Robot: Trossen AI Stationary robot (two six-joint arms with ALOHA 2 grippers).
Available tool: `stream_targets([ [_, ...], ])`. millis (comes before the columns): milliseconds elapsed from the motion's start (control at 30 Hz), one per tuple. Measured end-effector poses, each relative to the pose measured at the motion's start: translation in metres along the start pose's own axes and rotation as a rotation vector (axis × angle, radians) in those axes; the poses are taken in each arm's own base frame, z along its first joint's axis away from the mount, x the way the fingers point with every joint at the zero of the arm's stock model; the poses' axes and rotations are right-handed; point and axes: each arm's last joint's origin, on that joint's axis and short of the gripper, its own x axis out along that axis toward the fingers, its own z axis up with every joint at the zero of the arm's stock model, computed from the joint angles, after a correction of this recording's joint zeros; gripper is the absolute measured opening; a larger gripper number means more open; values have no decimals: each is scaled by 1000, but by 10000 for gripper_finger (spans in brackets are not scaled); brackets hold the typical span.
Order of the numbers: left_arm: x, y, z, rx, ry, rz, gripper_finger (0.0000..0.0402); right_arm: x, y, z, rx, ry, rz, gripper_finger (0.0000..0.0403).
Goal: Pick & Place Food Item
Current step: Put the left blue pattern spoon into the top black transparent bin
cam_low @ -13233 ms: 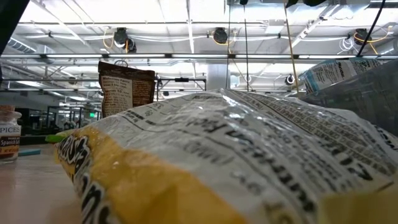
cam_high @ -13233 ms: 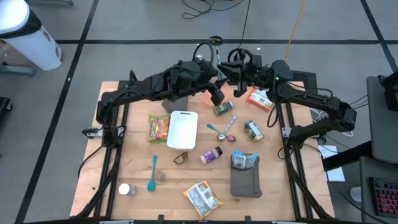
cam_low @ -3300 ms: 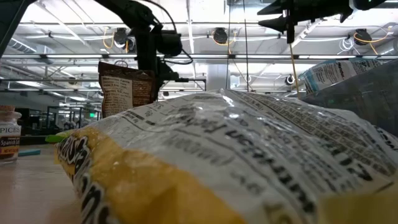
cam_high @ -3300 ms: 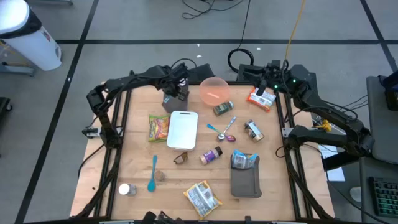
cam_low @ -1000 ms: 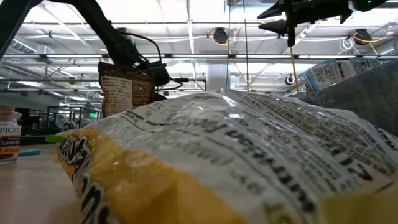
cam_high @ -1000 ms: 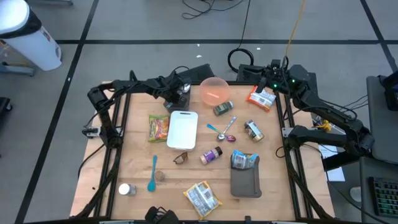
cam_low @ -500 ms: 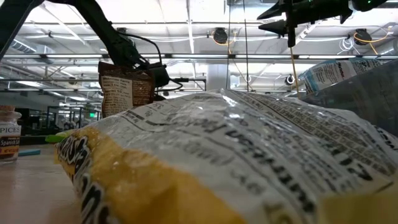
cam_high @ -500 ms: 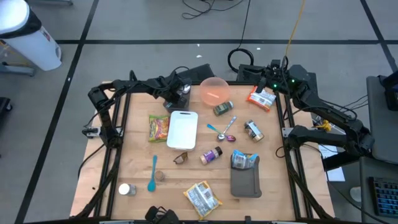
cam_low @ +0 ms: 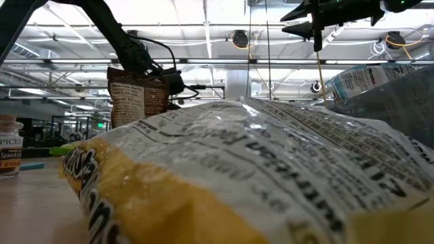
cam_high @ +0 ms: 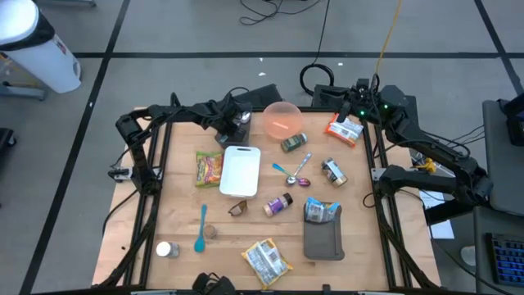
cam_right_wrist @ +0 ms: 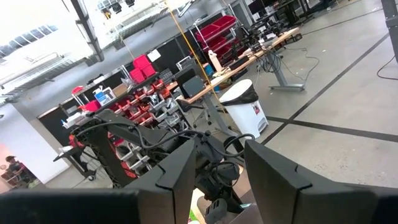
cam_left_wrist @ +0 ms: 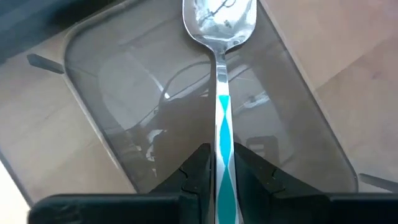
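Note:
My left gripper [cam_left_wrist: 222, 163] stands at the table's far left [cam_high: 239, 121], slanting down over a clear plastic container [cam_left_wrist: 124, 112], shut on a spoon [cam_left_wrist: 219, 22] with a silver and teal handle. The spoon's bowl lies out over the container's floor. My right gripper [cam_right_wrist: 221, 180] is raised at the far right [cam_high: 360, 100], open, holding nothing and pointing out into the room. Food packets lie on the table: an orange one [cam_high: 342, 129], a green and yellow one [cam_high: 209, 166] and a yellow chip bag [cam_high: 267, 260]. My left gripper pinches the spoon's teal handle [cam_left_wrist: 224, 143] between its two fingers, which lie along the handle. It comes from above, slanting down. The spoon reaches forward from the fingers with its bowl facing up over the container. Whether the bowl touches the container I cannot tell.
A pink bowl [cam_high: 282, 119], a white cutting board [cam_high: 241, 170], two jars [cam_high: 294, 143] [cam_high: 333, 172], a spice bottle [cam_high: 278, 204], loose spoons [cam_high: 295, 168], a teal spatula [cam_high: 201, 227] and a grey tray with a blue bag [cam_high: 321, 211] crowd the table. A brown bag [cam_low: 137, 95] stands upright.

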Motion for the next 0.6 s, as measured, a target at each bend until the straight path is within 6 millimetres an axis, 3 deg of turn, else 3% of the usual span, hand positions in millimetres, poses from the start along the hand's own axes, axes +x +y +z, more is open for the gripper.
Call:
stream_targets([
  [267,-1,-1,0,-4,9,-30,81,0,0,0,5,0,0,130],
  [600,-7,-1,-3,-41,66,-47,195,0,0,0,18,1,2,130],
])
